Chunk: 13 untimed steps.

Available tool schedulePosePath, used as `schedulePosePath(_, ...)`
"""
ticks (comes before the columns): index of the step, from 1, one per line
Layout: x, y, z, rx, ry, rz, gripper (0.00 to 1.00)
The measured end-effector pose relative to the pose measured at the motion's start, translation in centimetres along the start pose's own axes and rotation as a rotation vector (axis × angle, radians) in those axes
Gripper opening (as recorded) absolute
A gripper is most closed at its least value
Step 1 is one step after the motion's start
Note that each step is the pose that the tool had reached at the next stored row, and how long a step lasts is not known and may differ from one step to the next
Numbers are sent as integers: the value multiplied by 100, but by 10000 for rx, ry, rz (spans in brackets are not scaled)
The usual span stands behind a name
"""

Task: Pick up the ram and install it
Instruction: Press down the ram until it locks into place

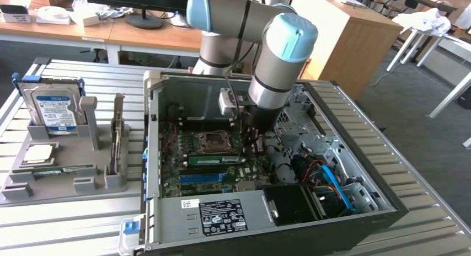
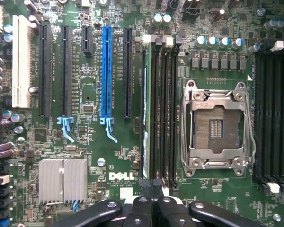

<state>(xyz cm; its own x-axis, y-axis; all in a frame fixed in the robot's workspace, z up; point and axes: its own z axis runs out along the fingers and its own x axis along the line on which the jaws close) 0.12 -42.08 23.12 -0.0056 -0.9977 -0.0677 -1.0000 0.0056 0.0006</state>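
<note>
Hand (image 2: 149, 201) fully closed, empty, poised over ram (image 2: 146, 109) seated in motherboard (image 2: 90, 156) slot

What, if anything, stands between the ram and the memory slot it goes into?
Nothing visible does. The ram lies edge-on along the outermost slot of the bank beside the empty processor socket, with the shut gripper at one end.

Wooden desks (image 1: 147, 35); grey floor (image 1: 419, 129); white stool (image 1: 423, 30)
</note>
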Motion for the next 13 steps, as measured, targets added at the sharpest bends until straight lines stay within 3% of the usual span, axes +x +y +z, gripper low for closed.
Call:
schedulePosePath(10,-12,-3,-174,0,8,-1,10)
schedulePosePath(13,-13,-3,-184,1,6,-1,10)
